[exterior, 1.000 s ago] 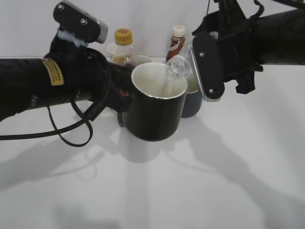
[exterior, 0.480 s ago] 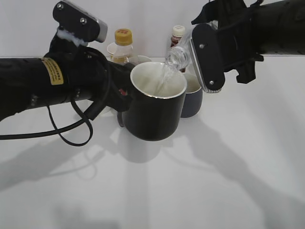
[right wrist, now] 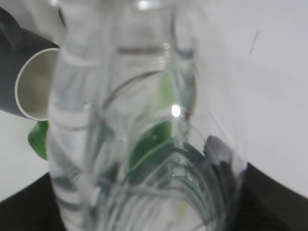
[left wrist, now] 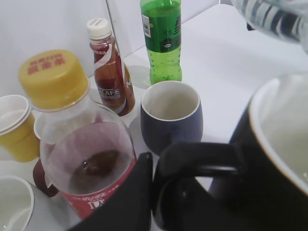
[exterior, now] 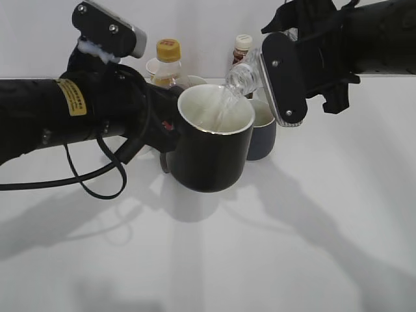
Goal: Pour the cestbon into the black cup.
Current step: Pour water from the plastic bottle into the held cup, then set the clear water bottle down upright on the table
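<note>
The black cup point(exterior: 214, 153), glossy with a white inside, hangs above the table, held by its loop handle point(left wrist: 202, 163) in my left gripper point(exterior: 166, 130), which is shut on it. My right gripper point(exterior: 279, 78) is shut on the cestbon point(exterior: 244, 77), a clear ribbed bottle tipped mouth-down over the cup's rim. A stream of water runs from its mouth into the cup. The bottle fills the right wrist view point(right wrist: 139, 134), blurred, and the fingers are mostly hidden behind it. Its body shows at the top right of the left wrist view point(left wrist: 274, 19).
A dark grey-blue mug point(exterior: 262, 133) stands just behind the cup, also in the left wrist view point(left wrist: 171, 115). Further back are a yellow-capped drink bottle point(left wrist: 77, 139), a brown coffee bottle point(left wrist: 110, 67), a green soda bottle point(left wrist: 161, 38) and yellow paper cups point(left wrist: 14, 127).
My right gripper has lifted the cestbon a little and tipped it further. Its mouth has moved from just inside the rim to above it, and water keeps streaming in. The cup has stayed still.
</note>
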